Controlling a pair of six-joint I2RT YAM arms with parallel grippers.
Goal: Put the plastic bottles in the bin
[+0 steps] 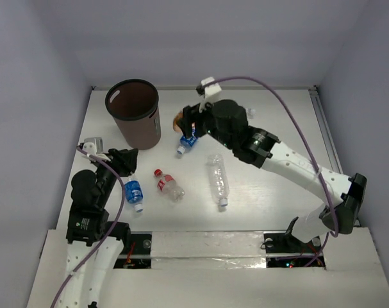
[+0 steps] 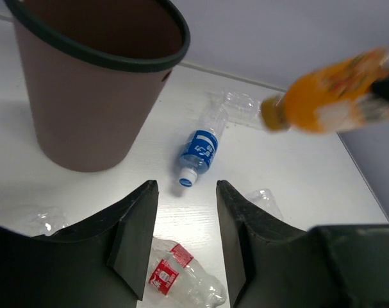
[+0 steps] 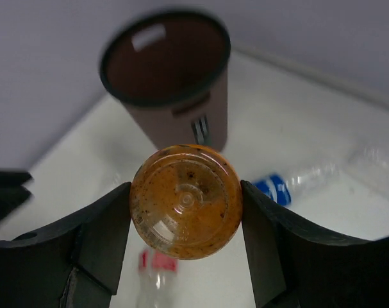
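While the right gripper [image 3: 186,204] clamped the amber bottle [image 3: 185,200] aloft near the bin [image 3: 181,109], the left gripper [image 2: 186,215] stood open, a blue-labelled bottle [image 2: 199,151] lying on the table [image 1: 277,115].

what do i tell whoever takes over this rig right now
Left hand: open and empty, near one blue-label bottle.
Right hand: shut on the amber bottle, held in the air to the right of the bin, not yet over it.
On the table: second blue-label bottle just right of the bin, red-label bottle, long clear bottle, crumpled clear bottle farther back.
Done: nothing yet; no bottle shows inside the bin.
Left: drop the amber one in, then bin the five on the table.
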